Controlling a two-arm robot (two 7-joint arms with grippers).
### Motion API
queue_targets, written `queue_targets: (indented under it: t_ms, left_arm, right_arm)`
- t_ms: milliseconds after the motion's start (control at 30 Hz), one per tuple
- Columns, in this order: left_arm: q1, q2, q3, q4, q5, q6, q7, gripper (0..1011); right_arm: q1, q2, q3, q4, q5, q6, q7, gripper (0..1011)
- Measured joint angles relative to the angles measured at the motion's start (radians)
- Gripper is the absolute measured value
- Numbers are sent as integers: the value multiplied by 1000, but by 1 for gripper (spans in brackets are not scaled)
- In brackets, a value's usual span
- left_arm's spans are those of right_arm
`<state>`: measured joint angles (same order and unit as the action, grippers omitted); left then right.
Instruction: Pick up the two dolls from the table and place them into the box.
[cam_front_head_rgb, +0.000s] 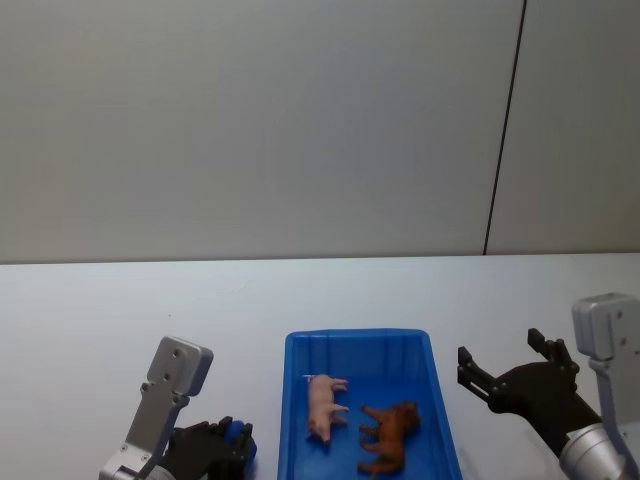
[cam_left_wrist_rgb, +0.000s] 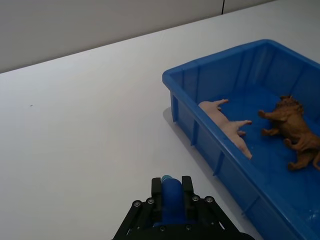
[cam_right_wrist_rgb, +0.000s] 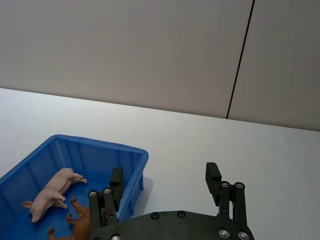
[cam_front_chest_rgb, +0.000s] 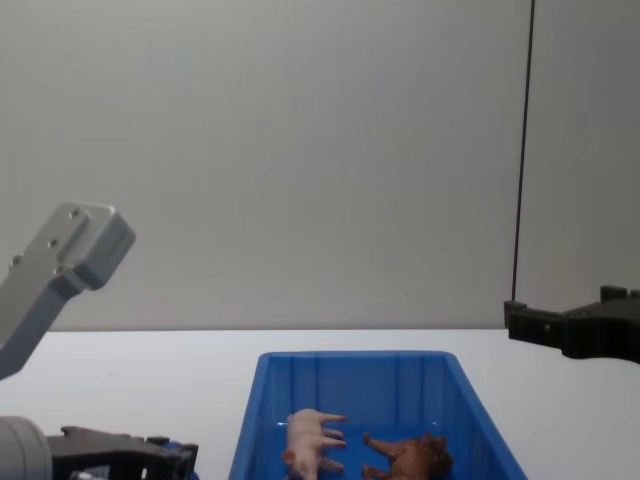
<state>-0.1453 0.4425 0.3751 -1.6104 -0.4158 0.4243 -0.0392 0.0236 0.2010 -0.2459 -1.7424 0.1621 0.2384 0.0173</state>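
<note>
White table (cam_front_head_rgb: 90, 320) is carrying the blue box (cam_front_head_rgb: 296, 400); right gripper (cam_front_head_rgb: 505, 365) is hovering beside it, fingers spread; left gripper (cam_left_wrist_rgb: 172, 197) is pinching a small blue ball (cam_left_wrist_rgb: 171, 192); pink pig (cam_front_head_rgb: 323, 405) and brown animal (cam_front_head_rgb: 390, 435) are lying inside the box.

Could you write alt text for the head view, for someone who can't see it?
A blue box on a white table holds a pink pig and a brown shaggy animal, both on their sides. The left gripper, left of the box, is shut on a small blue ball; the right gripper, to its right, is open.
</note>
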Motion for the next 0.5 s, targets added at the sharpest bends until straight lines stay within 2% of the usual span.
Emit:
queue_targets:
  t_ms: [500]
  left_arm:
    - [-6,1,-20,-46,-17,-88,-17,151]
  right_arm:
    - [0,0,0,0,0,0,0,1001]
